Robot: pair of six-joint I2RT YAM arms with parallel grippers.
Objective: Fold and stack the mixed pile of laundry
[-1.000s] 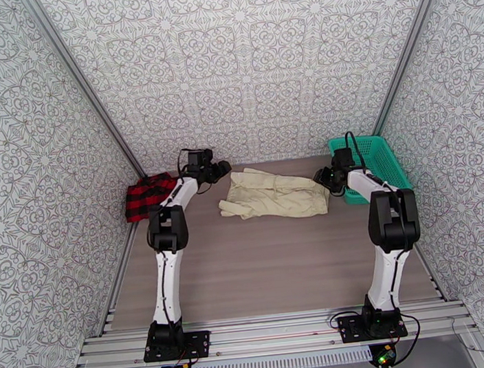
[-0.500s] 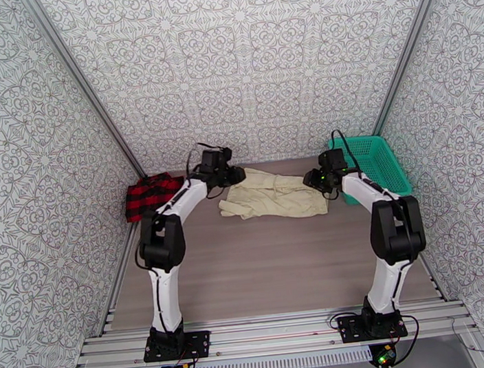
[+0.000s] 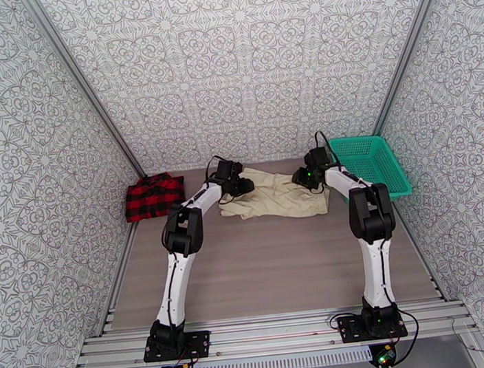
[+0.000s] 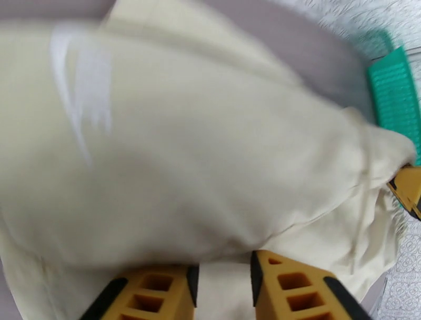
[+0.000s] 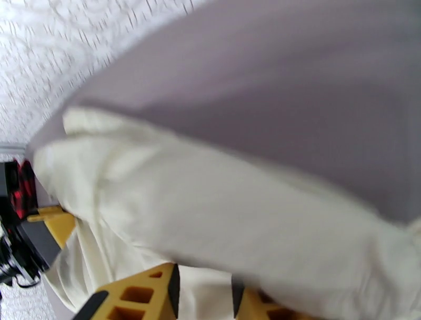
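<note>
Both arms have come in, and the left claw (image 4: 223, 263) and the right claw (image 5: 202, 279) now are each open at the cream cloth (image 3: 278, 198) beside the green basket (image 3: 371, 162), ready for folding.

The overhead view is bright, evenly lit and sharp. Soft light from above leaves only faint shadows of the arms on the table (image 3: 265, 269) and a thin dark line under the near edge of the cream cloth (image 3: 278, 198). The wide lens splays the side walls outward. Both wrist views are heavily motion-blurred. In the left one the cloth smears and the teal basket (image 4: 392, 89) at far right is soft, while the yellow fingers (image 4: 152, 295) are crisp. In the right one, cloth and patterned wall (image 5: 79, 47) streak alike.
</note>
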